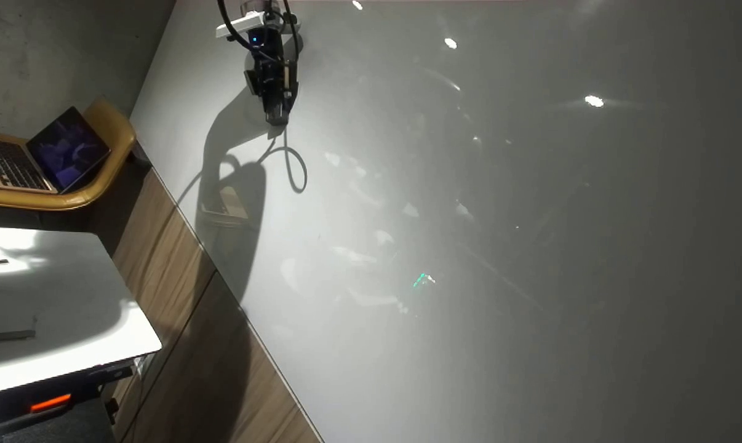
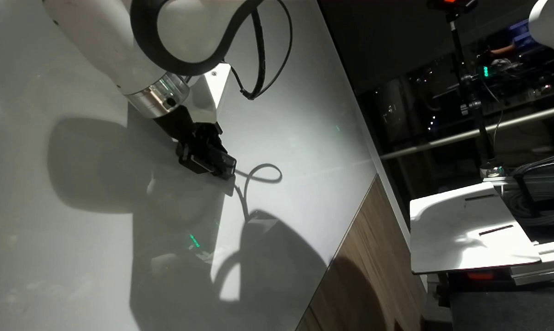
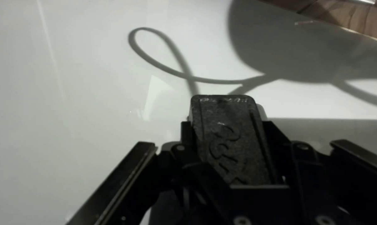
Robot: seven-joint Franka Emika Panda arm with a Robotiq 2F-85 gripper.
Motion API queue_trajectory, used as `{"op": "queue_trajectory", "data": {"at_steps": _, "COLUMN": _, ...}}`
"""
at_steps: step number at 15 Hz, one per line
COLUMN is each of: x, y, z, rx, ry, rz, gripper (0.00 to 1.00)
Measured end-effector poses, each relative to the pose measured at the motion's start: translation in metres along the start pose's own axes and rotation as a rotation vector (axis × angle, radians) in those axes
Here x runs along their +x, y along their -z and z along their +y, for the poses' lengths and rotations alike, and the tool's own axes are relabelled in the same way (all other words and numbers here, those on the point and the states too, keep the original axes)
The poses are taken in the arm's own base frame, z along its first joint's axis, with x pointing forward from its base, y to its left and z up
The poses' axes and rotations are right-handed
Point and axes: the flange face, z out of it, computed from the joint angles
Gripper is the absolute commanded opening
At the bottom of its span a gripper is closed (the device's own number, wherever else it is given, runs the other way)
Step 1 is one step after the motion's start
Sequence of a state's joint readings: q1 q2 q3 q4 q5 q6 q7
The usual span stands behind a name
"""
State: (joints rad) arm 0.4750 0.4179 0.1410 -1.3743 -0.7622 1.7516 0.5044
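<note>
Tool (image 3: 227, 142): clamped on a dark block (image 3: 226, 115), lower centre of the wrist view. Block sits btwn both fingers (image 3: 273, 137), free end toward upper frame. In an exterior view it hangs upper left-of-centre, well above the worktop (image 1: 531, 320); not in contact with it.

Risks (judged):
1. Scraped finish or twisted block. Cause: excess downward travel onto a hard surface.
2. Slip. Cause: fingers bearing unevenly on the block's sides.
3. Height misread. Cause: glare (image 1: 594, 101) + heavy shadow.
4. Snag. Cause: slack in the cable (image 2: 261, 50), upper centre of an exterior view.

Matls: block matte charcoal, grainy, rect. w/ rounded corners, raised rim, incised curved marks. Worktop pale grey, glossy, smudged, straight-edged. Side panel (image 1: 162, 258), lower left: brown, wood-grained. Tool black, angular, jointed.
</note>
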Motion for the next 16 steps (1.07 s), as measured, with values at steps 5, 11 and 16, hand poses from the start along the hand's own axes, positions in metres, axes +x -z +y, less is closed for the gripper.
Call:
{"op": "queue_trajectory", "data": {"at_steps": 5, "x": -0.004, "y": -0.002, "z": 0.004, "rx": 0.014, "ry": -0.003, "rz": 0.024, "gripper": 0.32}}
{"op": "queue_trajectory", "data": {"at_steps": 11, "x": -0.013, "y": -0.013, "z": 0.017, "rx": 0.069, "ry": -0.076, "rz": 0.06, "gripper": 0.32}}
{"op": "queue_trajectory", "data": {"at_steps": 16, "x": -0.024, "y": -0.036, "z": 0.032, "rx": 0.14, "ry": -0.127, "rz": 0.062, "gripper": 0.32}}
